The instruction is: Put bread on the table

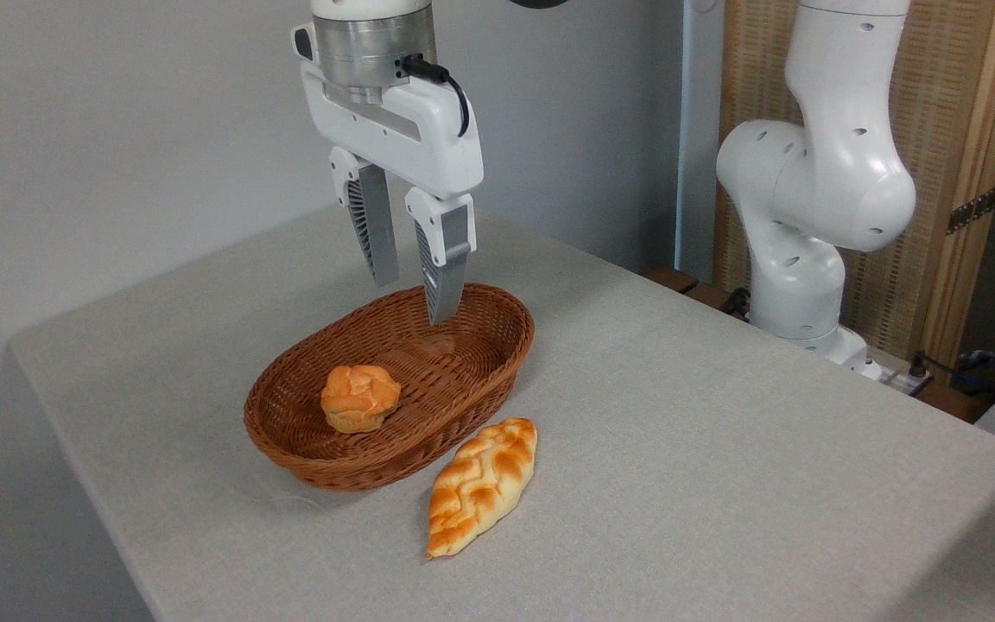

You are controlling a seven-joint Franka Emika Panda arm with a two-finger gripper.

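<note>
The pincer (414, 301) hangs over the far end of the brown basket (307, 453). Its two fingers are spread apart and hold nothing. The little round bread (359, 398) sits inside the basket, near the front. A long braided loaf (482, 485) lies on the table (722, 449), just beside the basket.

The hand (414, 301) hangs with fingers parted and empty above the far end of the wicker basket (307, 455). The bread (359, 397) sits inside the basket, near end. A braided loaf (482, 484) lies on the desk (722, 449), just beside the basket.
</note>
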